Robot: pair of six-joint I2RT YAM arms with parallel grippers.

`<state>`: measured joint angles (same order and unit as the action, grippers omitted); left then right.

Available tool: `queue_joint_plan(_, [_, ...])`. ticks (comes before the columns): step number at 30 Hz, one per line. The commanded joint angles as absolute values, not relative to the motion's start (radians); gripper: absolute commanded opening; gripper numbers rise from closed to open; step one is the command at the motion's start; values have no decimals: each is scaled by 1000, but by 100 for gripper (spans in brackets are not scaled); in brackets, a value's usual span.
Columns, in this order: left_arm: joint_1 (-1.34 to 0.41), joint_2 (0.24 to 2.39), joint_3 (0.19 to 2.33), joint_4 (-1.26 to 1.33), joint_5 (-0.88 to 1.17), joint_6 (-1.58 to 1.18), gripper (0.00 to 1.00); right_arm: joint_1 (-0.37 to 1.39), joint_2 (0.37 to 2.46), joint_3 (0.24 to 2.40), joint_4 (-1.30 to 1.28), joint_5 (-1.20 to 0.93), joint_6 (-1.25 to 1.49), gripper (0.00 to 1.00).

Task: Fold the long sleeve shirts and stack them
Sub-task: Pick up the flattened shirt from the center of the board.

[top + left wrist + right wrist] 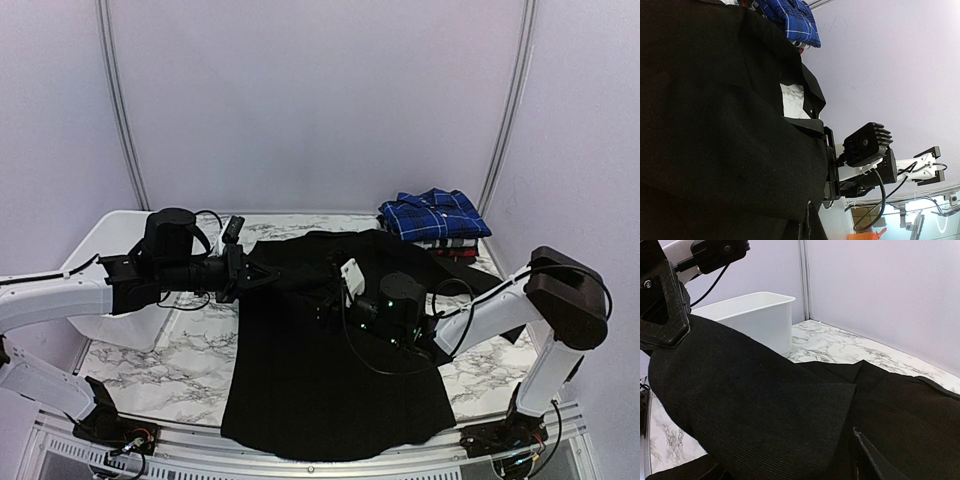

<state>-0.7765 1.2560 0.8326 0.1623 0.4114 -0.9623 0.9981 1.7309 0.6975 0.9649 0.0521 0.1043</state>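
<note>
A plain black long-sleeve shirt [330, 390] lies spread down the middle of the marble table. My left gripper [262, 277] is shut on its upper left edge and holds a fold of it lifted; black cloth [715, 125] fills the left wrist view. My right gripper [325, 300] is over the shirt's chest. In the right wrist view the lifted cloth [765, 405] drapes across its jaws, one finger [867, 457] shows and the other is hidden. The cloth is not yet gripped there. Folded plaid shirts [435, 213], blue-and-white on top, are stacked at the back right and also show in the left wrist view [795, 20].
A white plastic basket [110, 250] stands at the left edge of the table, behind the left arm; it also shows in the right wrist view [755, 315]. Bare marble [180, 360] shows on both sides of the shirt. White walls close in the back and sides.
</note>
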Motion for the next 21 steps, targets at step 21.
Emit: queue_joint_plan(21, [-762, 1279, 833, 188, 367, -964, 0, 1040, 1652, 728, 881, -64, 239, 27])
